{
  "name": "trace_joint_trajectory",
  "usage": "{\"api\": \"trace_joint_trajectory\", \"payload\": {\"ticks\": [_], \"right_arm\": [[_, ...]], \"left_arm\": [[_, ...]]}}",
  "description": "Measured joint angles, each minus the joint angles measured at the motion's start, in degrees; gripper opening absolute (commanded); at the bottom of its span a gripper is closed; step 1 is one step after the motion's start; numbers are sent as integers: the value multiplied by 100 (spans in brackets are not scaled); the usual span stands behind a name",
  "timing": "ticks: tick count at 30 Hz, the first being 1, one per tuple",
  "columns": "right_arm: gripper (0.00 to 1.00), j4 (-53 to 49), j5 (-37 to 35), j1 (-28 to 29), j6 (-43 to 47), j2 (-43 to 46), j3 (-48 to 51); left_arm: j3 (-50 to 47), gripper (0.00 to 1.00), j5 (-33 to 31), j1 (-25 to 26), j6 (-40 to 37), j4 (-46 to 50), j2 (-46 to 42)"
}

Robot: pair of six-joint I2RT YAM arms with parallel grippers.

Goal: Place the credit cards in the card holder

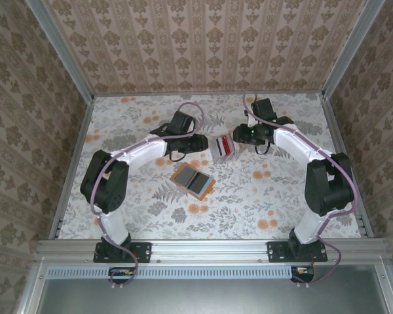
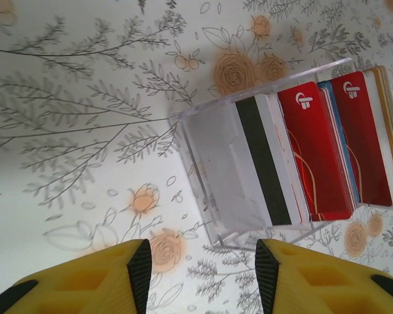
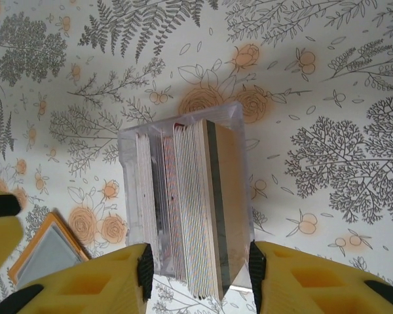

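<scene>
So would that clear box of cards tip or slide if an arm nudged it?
The clear box looks like rigid, smooth plastic sitting flat on the table, so it would probably slide rather than tip. The cards inside lean loosely with spare room, so they would likely flop or shift when jolted.

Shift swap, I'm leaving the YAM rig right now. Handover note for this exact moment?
Left claw: open, empty, just short of the clear box.
Right claw: open, by the box's right side; whether it straddles the box is unclear, contact unclear.
Credit cards: standing on edge inside the clear box, mid-table.
Card holder: orange, flat on the table, nearer the arm bases, apart from the box. Two grey panels show on it; cannot tell if they are cards.
Done: no red or white card in the holder.
Left: pull cards from the box, load the holder.
</scene>
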State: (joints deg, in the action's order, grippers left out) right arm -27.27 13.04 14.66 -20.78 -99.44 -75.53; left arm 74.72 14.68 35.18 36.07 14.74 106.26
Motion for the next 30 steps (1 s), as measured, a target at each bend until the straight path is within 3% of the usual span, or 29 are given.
{"api": "trace_joint_trajectory", "payload": {"ticks": [11,30], "right_arm": [[49,-50,70,20,2,-772,-535],[50,-472,-4,240,160,-1239,-1049]], "left_arm": [[654,49,662,9,9,-116,896],[914,49,960,85,33,-225,1482]]}}
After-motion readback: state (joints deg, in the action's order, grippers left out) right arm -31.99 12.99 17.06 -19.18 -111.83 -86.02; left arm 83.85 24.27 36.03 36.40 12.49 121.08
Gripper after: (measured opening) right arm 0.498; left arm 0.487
